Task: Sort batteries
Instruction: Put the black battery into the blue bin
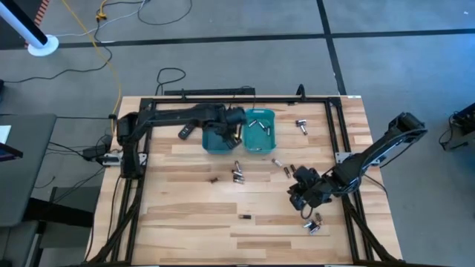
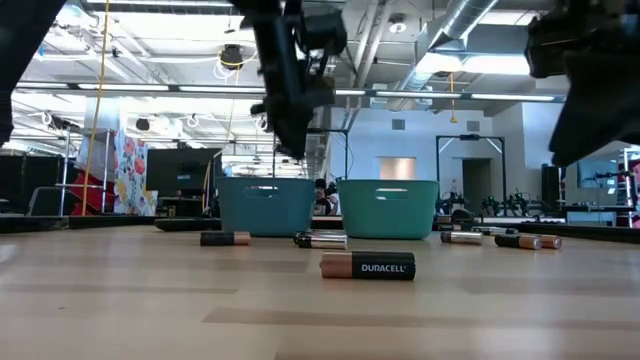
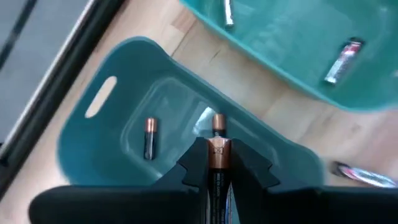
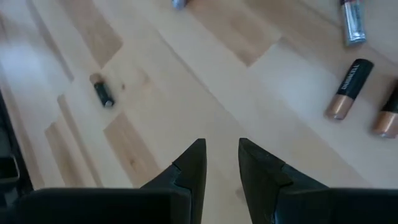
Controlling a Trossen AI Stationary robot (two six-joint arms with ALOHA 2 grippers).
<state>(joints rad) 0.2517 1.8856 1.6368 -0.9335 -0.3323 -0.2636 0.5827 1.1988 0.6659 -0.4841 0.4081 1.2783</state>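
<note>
My left gripper (image 3: 217,154) hovers over the darker teal bin (image 3: 134,53), shut on a dark battery with a copper end (image 3: 218,148). On the floor of that bin lie two dark, copper-ended batteries (image 3: 149,138). The lighter teal bin (image 1: 261,141) stands right beside it and holds silvery batteries (image 3: 342,62). More batteries lie loose on the wooden table (image 1: 237,176), one at its near part (image 1: 245,217). My right gripper (image 4: 222,150) is open above bare table at the right (image 1: 298,199), with batteries (image 4: 348,87) lying off to its side. My left gripper pinches the dark battery between its two fingers, which lie on either side of its copper end (image 3: 218,144). The battery runs along the fingers, and its tip (image 3: 218,121) sticks out past them. It is lifted clear above the darker bin.
A flat black device (image 1: 185,132) lies on the table left of the bins. A pair of batteries (image 1: 315,225) lies near the right gripper, others at the far right (image 1: 302,126). The black frame rail (image 1: 223,100) runs along the table's far edge.
</note>
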